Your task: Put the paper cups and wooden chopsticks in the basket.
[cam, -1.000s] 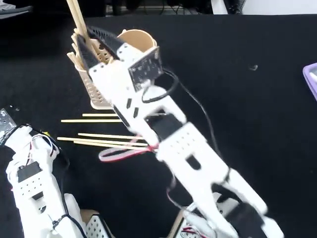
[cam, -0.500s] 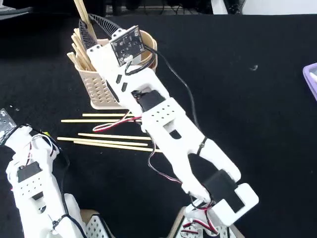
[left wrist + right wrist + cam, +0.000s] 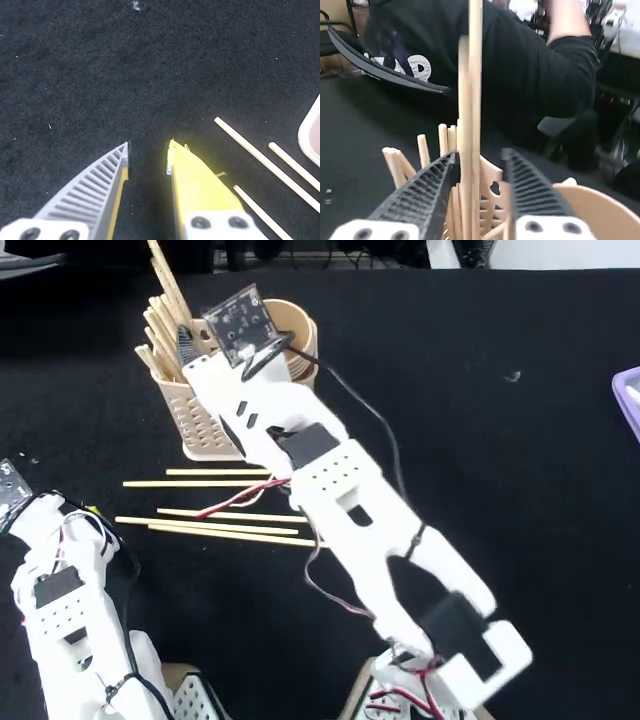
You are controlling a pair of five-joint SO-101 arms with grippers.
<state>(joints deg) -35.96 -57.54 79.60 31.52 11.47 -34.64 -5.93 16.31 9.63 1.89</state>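
Note:
A beige slotted basket (image 3: 200, 418) stands at the table's back left with a paper cup (image 3: 296, 328) and several wooden chopsticks (image 3: 165, 325) upright in it. Several more chopsticks (image 3: 210, 520) lie flat in front of the basket. My right gripper (image 3: 479, 156) hangs over the basket's top, open. Two upright chopsticks (image 3: 471, 100) stand between its black fingers, against one of them. The cup's rim (image 3: 592, 205) shows beside it. My left gripper (image 3: 148, 147) hovers open over bare black cloth near loose chopsticks (image 3: 260, 160), with nothing between its fingers. The left arm (image 3: 55, 590) sits at the front left.
A purple container (image 3: 628, 400) pokes in at the right edge. The right arm (image 3: 350, 510) stretches diagonally across the middle of the table, over the ends of the loose chopsticks. Black cloth lies bare to the right.
The right arm has swung toward the basket and dropped its gripper over the basket's top, bringing the raised chopsticks down among those standing there. The left arm has not moved.

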